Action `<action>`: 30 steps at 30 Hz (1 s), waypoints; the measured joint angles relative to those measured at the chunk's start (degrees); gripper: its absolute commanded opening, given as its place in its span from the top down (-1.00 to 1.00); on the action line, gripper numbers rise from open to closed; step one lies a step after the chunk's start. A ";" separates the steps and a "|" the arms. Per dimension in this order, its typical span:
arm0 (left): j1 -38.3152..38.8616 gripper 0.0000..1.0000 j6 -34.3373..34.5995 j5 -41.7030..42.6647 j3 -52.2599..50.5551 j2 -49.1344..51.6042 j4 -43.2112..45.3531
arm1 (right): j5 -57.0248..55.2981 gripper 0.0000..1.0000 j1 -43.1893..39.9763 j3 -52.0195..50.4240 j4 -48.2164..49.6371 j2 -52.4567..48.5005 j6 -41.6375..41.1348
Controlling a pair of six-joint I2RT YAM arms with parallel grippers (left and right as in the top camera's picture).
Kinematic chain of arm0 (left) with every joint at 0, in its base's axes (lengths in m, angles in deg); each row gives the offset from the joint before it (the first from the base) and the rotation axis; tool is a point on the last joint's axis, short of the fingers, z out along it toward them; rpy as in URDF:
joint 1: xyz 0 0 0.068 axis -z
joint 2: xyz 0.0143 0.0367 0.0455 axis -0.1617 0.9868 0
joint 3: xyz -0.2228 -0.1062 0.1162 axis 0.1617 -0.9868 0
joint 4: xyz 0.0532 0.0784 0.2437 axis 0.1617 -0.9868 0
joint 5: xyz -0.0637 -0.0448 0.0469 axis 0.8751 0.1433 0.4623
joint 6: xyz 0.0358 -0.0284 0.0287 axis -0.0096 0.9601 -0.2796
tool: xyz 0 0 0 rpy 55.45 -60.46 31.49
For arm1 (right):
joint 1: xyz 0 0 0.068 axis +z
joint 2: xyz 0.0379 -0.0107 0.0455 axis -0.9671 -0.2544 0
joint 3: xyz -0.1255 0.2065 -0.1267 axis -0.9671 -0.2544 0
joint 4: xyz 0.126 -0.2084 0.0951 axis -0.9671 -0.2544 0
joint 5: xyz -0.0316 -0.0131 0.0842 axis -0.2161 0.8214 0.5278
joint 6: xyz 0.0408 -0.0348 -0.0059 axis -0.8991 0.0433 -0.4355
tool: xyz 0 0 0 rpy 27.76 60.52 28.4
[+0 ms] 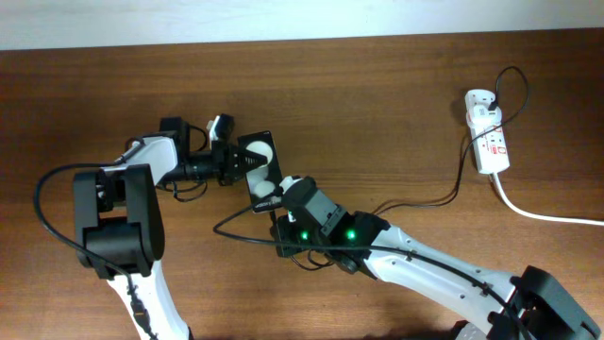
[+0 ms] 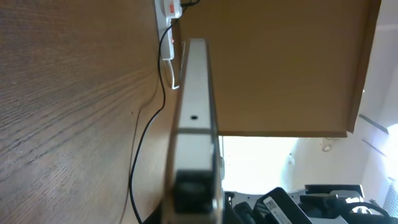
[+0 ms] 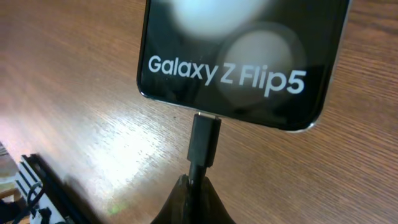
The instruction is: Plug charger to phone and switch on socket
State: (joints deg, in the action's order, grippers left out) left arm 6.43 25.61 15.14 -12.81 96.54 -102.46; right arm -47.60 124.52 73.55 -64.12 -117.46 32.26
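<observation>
The left arm is made of rounded white links joined by boxy black joint housings. A thin black cable loop bows out on its left side. Its slim black wrist tube ends in the black left gripper. The right arm has one long white link with a second black cable trailing from its wrist and running along it. It has a black joint block at the near right and a black wrist housing with two green lights. The right gripper has dark, tapered fingertips, blurred up close.
</observation>
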 measured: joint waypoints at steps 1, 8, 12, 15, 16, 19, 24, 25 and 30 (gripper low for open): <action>0.00 1.00 0.07 0.02 0.00 0.00 0.00 | 0.20 0.92 -0.11 0.00 0.09 0.00 -0.04; 0.39 1.00 0.02 -0.66 -0.04 0.00 -0.31 | -1.22 -0.97 -0.98 0.11 2.29 0.15 -0.63; 0.87 1.00 -0.13 -3.26 -0.22 0.00 1.33 | -2.23 -0.97 -3.58 0.22 -1.75 0.15 -0.22; 0.87 1.00 1.25 -9.90 -0.22 0.00 5.38 | -2.47 -0.97 -7.96 0.26 -6.10 0.15 -0.24; 0.87 1.00 4.35 -15.23 -0.22 0.00 6.40 | -2.60 -0.97 -10.05 0.26 -8.33 0.17 -0.20; 0.90 1.00 11.93 -26.67 -0.22 0.00 6.62 | -2.62 -0.97 -14.12 0.33 -12.09 0.20 -0.17; 3.30 0.83 20.22 -38.32 -0.22 -0.59 7.41 | -2.64 -0.97 -16.94 0.33 -13.55 0.22 -0.17; 4.42 0.67 21.68 -40.11 -0.20 -1.29 8.20 | -2.64 -0.97 -16.94 0.33 -13.55 0.22 -0.20; 7.85 0.39 23.63 -44.44 -0.20 -1.68 10.69 | -2.64 -0.97 -16.94 0.33 -13.53 0.22 -0.20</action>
State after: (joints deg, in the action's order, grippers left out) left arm 14.28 49.24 -29.30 -13.01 94.86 -91.77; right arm -50.25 107.58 73.88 -77.65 -117.24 32.06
